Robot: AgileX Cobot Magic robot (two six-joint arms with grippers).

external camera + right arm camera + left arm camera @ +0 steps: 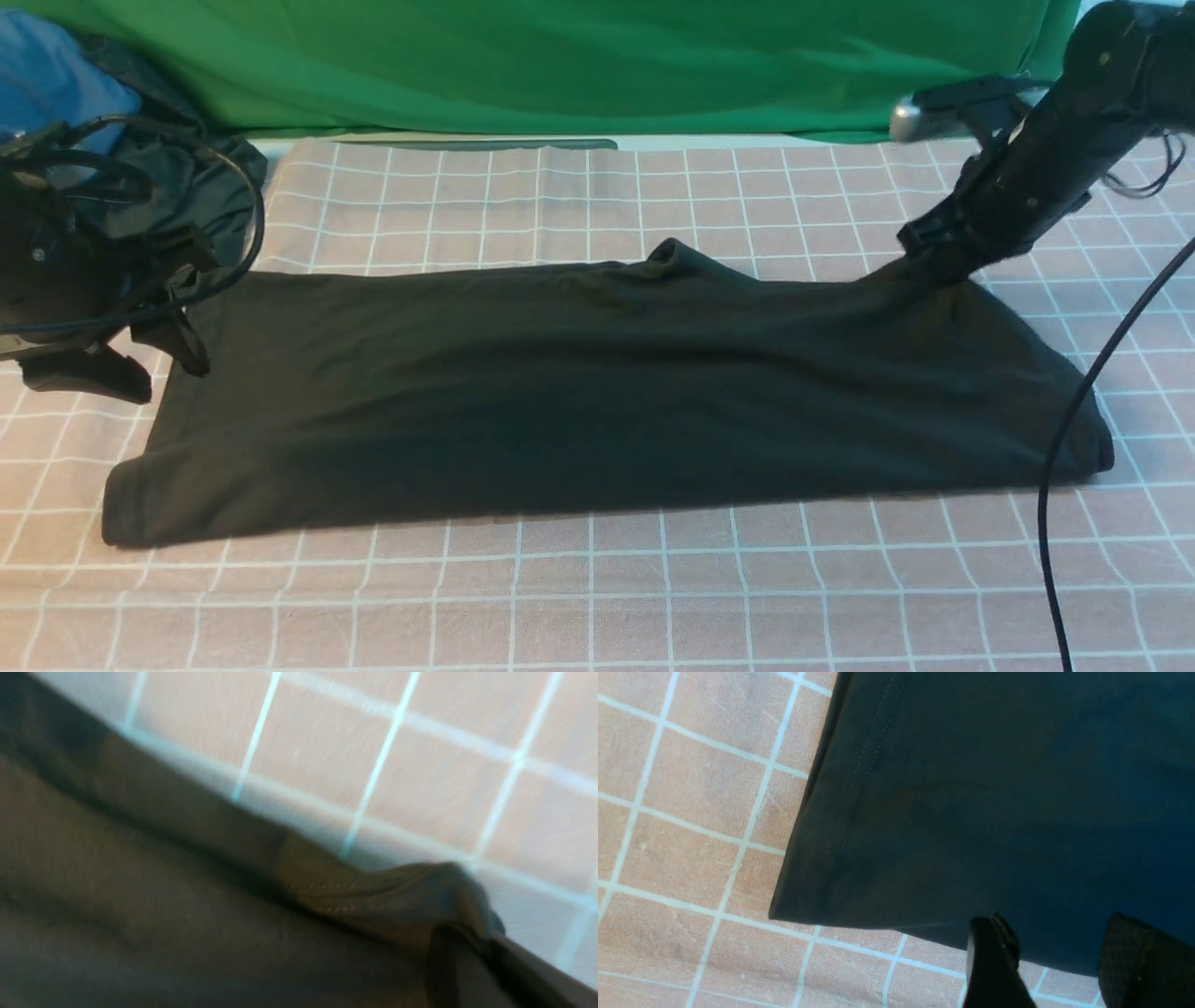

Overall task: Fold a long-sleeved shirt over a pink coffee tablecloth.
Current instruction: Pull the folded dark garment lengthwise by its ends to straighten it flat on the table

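- Nearest: the pink coffee tablecloth [597, 597] lies flat, w/ a bare strip in front.
- In the middle of it lies the long-sleeved shirt [597, 392]. It is black & makes one long band from left to right.
- No sleeves stick out, so I think they are tucked in & the first fold is done.
- Left end: the left gripper [1057, 938] hangs just over the shirt's edge. Its jaws are apart & hold nothing.
- Right end, a bit farther: the right gripper [934, 266] is pinched tight on the shirt's far corner & lifts it like a small tent.
- Left to do, I think: bring the ends over to make a small neat pile. Abt halfway.
- Far back: a green cloth [560, 65] & a blue garment [47, 75].
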